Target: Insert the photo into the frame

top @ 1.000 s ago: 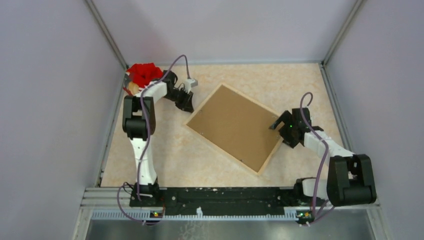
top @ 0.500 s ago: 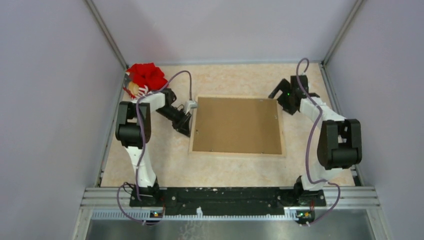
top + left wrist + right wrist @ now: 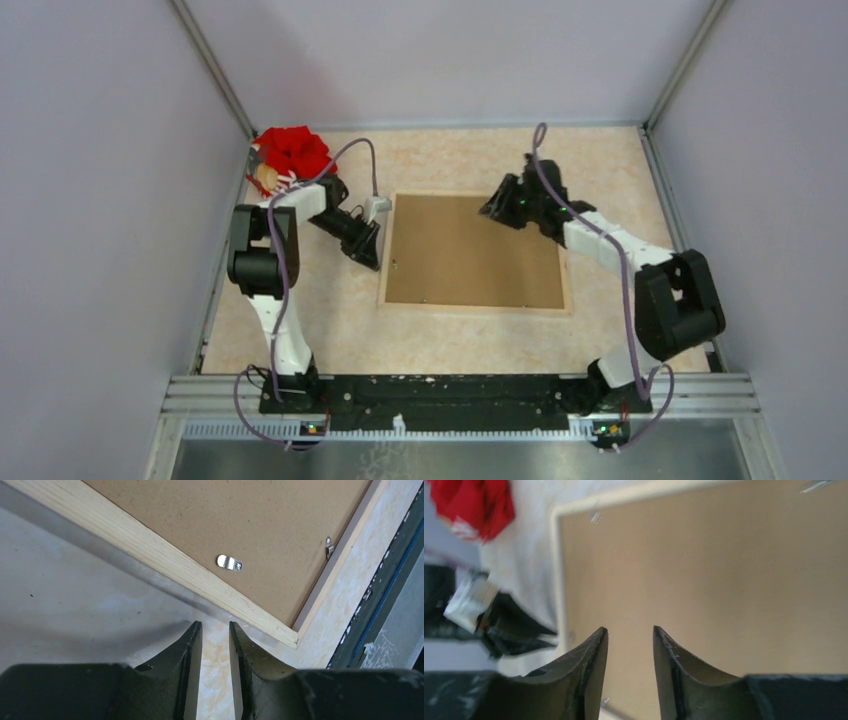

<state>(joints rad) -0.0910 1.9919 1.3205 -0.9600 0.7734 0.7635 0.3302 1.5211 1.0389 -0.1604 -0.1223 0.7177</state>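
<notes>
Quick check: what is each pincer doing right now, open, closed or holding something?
Left pincer: narrowly open, empty, beside the frame.
Right pincer: partly open, empty, over the backing board.

A red bundle (image 3: 293, 150) lies in the table's (image 3: 450, 340) far-left corner

1. The frame (image 3: 470, 309) lies back up, its front hidden against the table (image 3: 450, 340).
2. The right wrist view blurs the frame; the red object (image 3: 474, 502) beyond its corner is cut off.
</notes>
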